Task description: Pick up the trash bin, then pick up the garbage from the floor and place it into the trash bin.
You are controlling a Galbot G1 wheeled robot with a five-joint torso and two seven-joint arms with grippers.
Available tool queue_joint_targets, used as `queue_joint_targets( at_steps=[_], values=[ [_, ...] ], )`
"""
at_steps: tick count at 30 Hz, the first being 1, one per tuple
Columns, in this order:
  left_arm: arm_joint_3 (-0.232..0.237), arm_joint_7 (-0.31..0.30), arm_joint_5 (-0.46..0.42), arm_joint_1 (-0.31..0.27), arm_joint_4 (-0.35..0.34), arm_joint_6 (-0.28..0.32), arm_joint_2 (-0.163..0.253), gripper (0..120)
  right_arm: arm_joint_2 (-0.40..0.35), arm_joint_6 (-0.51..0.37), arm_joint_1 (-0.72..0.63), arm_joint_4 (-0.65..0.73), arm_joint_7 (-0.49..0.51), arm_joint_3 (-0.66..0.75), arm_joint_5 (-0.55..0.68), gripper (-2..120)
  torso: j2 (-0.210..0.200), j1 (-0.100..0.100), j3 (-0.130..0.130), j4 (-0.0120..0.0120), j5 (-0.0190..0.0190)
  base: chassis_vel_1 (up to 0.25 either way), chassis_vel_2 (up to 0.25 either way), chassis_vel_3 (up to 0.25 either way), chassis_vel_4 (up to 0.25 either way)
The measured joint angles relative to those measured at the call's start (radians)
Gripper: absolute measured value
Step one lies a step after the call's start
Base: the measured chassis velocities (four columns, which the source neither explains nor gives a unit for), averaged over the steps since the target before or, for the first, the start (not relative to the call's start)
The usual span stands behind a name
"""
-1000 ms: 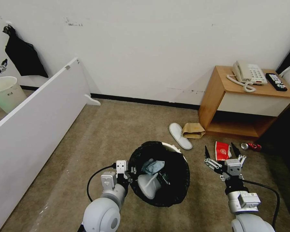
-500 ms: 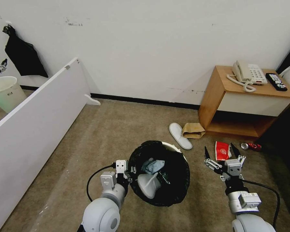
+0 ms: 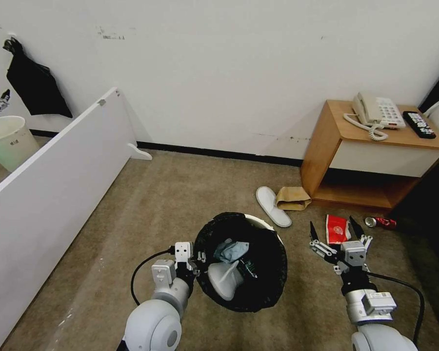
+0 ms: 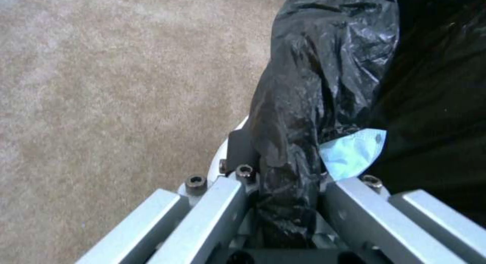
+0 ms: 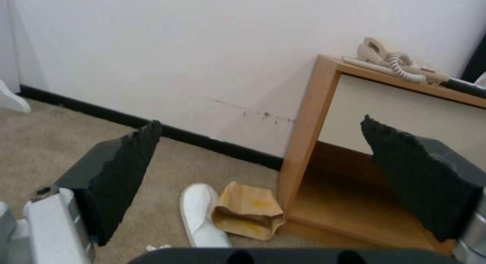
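While the left gripper [image 3: 196,257] pinches the trash bin [image 3: 273,273], holding tissue and slipper, the right gripper [image 3: 337,233] hovers spread; slipper [image 3: 273,205], paper bag [image 3: 292,197], cup [image 3: 336,228], can [image 3: 381,222] remain.

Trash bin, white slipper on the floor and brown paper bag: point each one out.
trash bin [image 3: 270,273]: head view, on the black bag lining its side.
white slipper [image 3: 272,204]: head view, middle of its sole.
brown paper bag [image 5: 248,209]: right wrist view, on its flat side.
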Motion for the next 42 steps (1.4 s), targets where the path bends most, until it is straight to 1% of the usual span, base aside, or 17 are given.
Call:
queue_joint_targets(
  at_steps=[29, 42],
  values=[
    [-0.004, 0.001, 0.001, 0.005, -0.004, -0.005, 0.002, 2, 0.004, 0.008, -0.004, -0.002, -0.008, 0.0, -0.003, 100, 0.0, 0.0, 0.0, 0.0, 0.0, -0.048, 0.047, 0.05, -0.049],
    [-0.005, 0.002, 0.001, 0.007, -0.006, -0.006, 0.003, 2, 0.006, 0.009, -0.001, -0.008, -0.008, -0.004, -0.009, 100, 0.0, 0.0, 0.0, 0.0001, 0.0, 0.0, 0.0, 0.0, 0.0]
  ],
)
